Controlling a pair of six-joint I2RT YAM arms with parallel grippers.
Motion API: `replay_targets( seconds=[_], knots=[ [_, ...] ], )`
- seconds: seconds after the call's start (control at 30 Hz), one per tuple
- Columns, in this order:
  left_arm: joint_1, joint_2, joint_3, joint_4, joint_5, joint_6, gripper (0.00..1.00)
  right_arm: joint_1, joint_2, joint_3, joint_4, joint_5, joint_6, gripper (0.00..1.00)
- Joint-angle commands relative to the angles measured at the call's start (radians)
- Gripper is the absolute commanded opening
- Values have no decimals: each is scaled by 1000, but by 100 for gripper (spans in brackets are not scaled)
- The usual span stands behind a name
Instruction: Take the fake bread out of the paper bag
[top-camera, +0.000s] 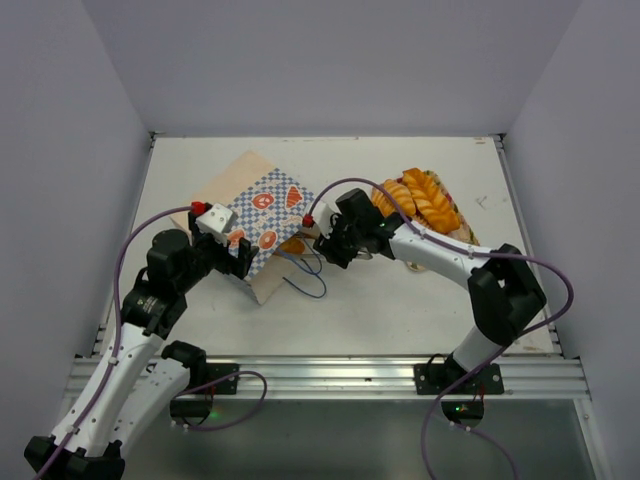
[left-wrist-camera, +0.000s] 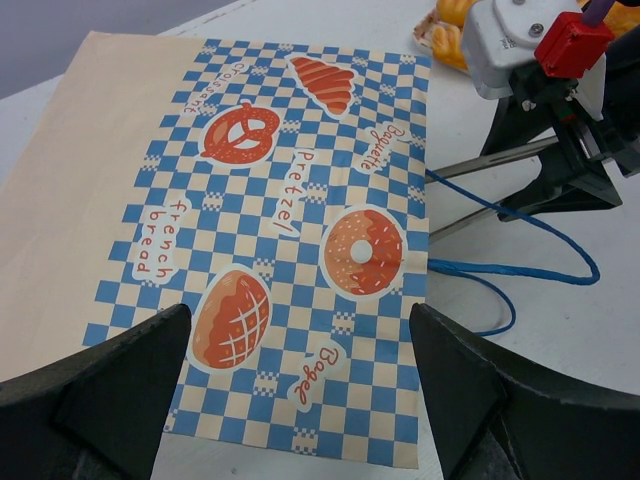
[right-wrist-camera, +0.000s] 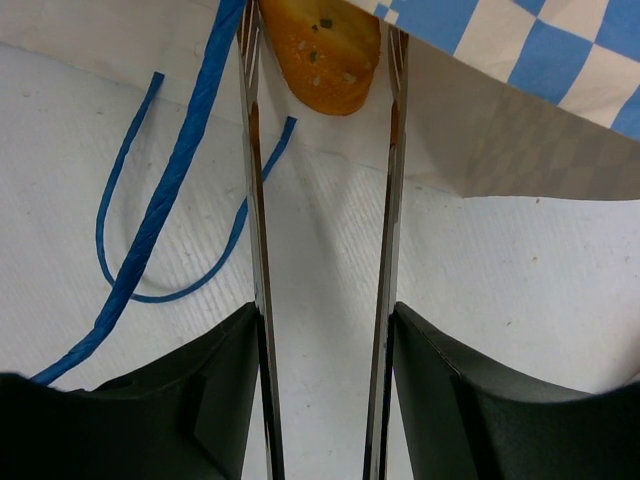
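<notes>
cream paper bag with blue-checkered band is tilted up | glossy golden toy loaf pokes from its mouth | right gripper's tongs flank loaf, cannot tell if pinching | left gripper spread wide at bag | loaf likely light, stiff, slick: pinch across exposed end

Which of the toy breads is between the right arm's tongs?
The speckled orange loaf end poking out of the paper bag, flanked by the tongs in the right fingers. The other breads lie piled on the tray, apart from the bag.
</notes>
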Motion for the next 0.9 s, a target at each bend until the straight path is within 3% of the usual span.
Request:
replay_targets(
  seconds=[0.0, 0.13, 0.2, 0.37, 0.47, 0.7, 0.87],
  knots=[
    [-5, 6, 1, 58, 16, 25, 94, -6, 12, 53, 15, -32, 9, 57],
    [-5, 4, 4, 61, 19, 24, 94, -6, 36, 62, -2, -61, 19, 53],
    [-5, 0, 3, 60, 17, 25, 94, -8, 43, 65, -10, -72, 19, 46],
    [-5, -11, -2, 60, 17, 27, 94, -30, 24, 76, -40, -118, 23, 15],
    [-5, -14, -3, 60, 19, 28, 94, -58, -6, 77, -57, -138, 16, 2],
    [-5, -11, 1, 60, 88, 39, 94, -84, -127, 83, -126, -178, -43, 0],
    [-5, -6, 9, 55, 224, 38, 94, -86, -155, 74, -157, -169, -64, 0]
  ],
)
